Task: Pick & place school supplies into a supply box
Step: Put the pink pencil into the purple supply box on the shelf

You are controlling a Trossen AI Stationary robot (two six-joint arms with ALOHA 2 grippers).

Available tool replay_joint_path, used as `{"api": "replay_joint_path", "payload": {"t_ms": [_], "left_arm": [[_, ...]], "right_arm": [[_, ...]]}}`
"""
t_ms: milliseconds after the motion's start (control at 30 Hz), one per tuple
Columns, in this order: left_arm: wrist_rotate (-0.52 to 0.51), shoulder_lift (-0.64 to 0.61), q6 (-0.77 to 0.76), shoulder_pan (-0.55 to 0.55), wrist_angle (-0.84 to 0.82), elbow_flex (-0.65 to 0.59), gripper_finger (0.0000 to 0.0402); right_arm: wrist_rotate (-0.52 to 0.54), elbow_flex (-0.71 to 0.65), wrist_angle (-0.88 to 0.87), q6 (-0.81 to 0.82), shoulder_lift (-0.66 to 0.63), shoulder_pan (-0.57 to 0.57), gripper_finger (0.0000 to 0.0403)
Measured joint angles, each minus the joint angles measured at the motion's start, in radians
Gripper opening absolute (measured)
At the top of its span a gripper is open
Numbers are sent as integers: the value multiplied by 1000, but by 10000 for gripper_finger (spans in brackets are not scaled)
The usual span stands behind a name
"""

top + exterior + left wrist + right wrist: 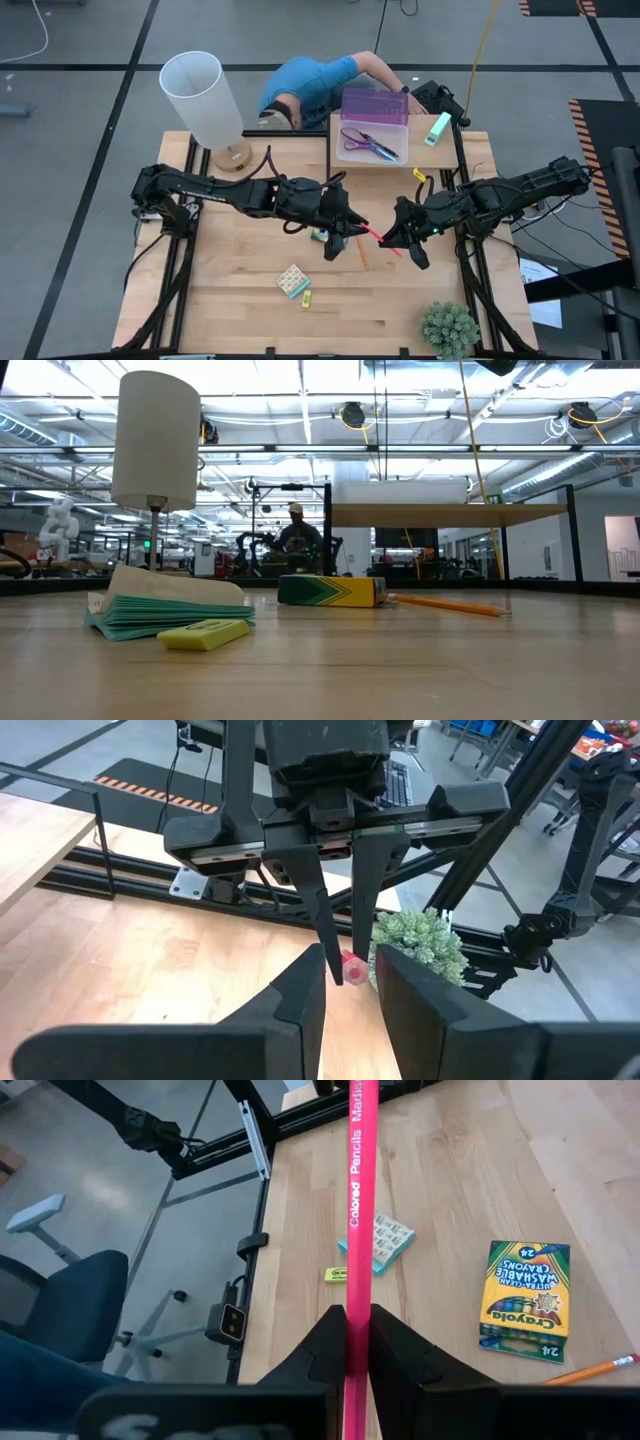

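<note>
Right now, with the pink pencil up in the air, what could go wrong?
The right gripper pinches the pink pencil near its middle, but it might still tilt or slip out. The left gripper hangs very close, fingers apart, so the two could bump.

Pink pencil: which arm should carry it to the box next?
Right. The right pincer is shut on the pink pencil, and the box sits right of centre at the table's far edge, nearer that arm. The left pincer is open around the pencil's end, not gripping.
</note>
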Motion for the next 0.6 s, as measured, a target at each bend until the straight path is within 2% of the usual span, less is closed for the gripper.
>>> {"api": "replay_joint_path", "payload": {"t_ms": [600], "left_arm": [[-26,0,9,3,-10,0,92]], "right_arm": [[5,0,0,-3,0,0,20]]}}
